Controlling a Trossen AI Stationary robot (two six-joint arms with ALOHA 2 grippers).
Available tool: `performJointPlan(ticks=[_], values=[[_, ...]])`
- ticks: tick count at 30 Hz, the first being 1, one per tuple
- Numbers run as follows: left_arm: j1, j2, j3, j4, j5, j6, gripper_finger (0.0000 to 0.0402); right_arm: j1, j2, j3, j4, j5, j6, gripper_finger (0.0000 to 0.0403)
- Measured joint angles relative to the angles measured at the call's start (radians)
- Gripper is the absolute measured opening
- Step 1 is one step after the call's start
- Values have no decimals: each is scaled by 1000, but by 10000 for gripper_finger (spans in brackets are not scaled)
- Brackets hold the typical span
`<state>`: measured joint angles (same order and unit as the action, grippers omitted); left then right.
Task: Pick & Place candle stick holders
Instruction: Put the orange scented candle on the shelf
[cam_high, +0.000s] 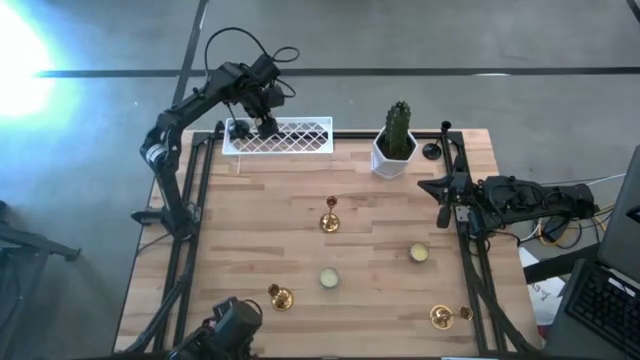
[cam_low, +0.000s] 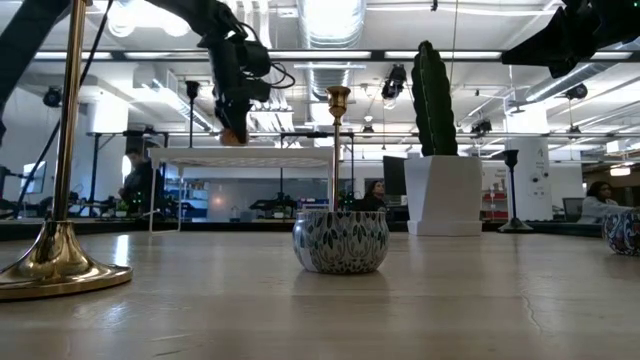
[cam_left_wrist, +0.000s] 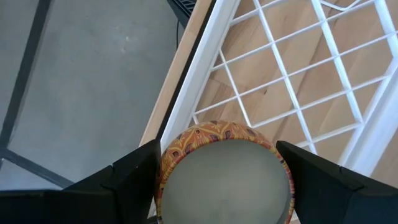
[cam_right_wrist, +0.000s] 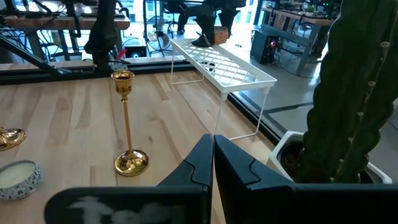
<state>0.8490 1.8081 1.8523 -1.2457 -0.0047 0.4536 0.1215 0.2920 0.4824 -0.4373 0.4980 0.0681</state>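
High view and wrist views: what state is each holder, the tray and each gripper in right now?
Left gripper: closed on a round cup holder, above the white lattice tray.
Right gripper: shut, empty, at the table's right edge.
Gold stemmed holder: upright, mid-table.
Gold holder: standing upright.

White lattice tray (cam_high: 300, 135) (beside the potted cactus (cam_high: 397, 140))

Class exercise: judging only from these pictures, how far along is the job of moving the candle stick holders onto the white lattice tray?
Done: a dark piece seems to sit at the white lattice tray's left end.

In hand: the left gripper holds a patterned round cup above the tray. The right gripper waits shut by the cactus pot.

Left: three gold stemmed holders, two low cups and a black holder.
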Motion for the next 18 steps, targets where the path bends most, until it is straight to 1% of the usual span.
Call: performJointPlan(ticks=[8,15,18], values=[[7,17,-7,-4,15,25,298,0,0,0,0,0,0,8],[24,31,-7,-44,16,25,298,0,0,0,0,0,2,8],[32,32,-7,-46,39,25,298,0,0,0,0,0,0,8]])
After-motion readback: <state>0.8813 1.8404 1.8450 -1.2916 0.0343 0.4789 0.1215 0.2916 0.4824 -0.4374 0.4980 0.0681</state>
